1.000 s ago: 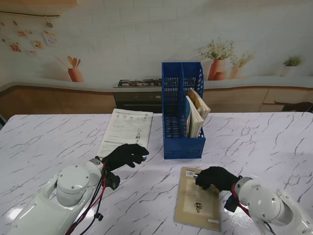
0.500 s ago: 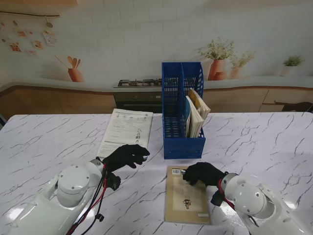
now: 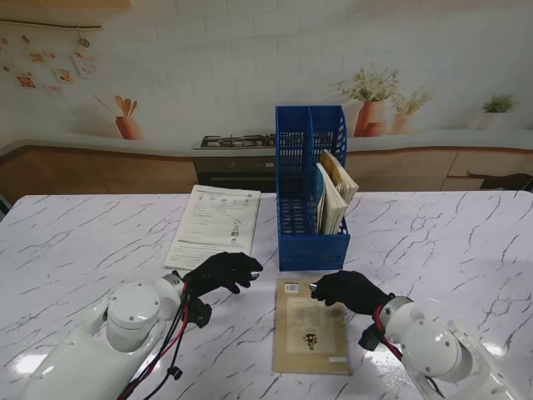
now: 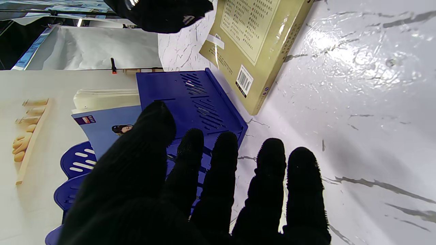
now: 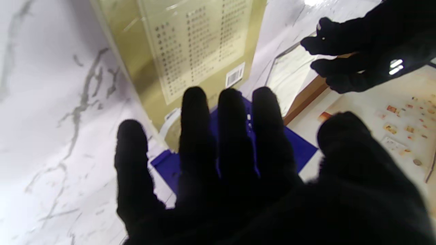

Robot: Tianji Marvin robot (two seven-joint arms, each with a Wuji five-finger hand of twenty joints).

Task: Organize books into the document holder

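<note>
Tan paperback book [image 3: 311, 326] lies flat at lower centre of your desk [image 3: 466, 242], right robot hand [image 3: 348, 291] fingers spread above its far edge, gripping nothing; left robot hand [image 3: 223, 272] open beside it, blue plastic document holder [image 3: 310, 200] beyond.

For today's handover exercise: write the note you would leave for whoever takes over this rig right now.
Left hand: open, holds nothing, hovering beside the tan book.
Right hand: fingers above the far edge of the tan book; no grasp visible.
Tan book lies flat on the table, just in front of the blue document holder.
Done: several books stand in the holder's right compartment.
Left: file the tan book; the white sheet lies left of the holder.
</note>
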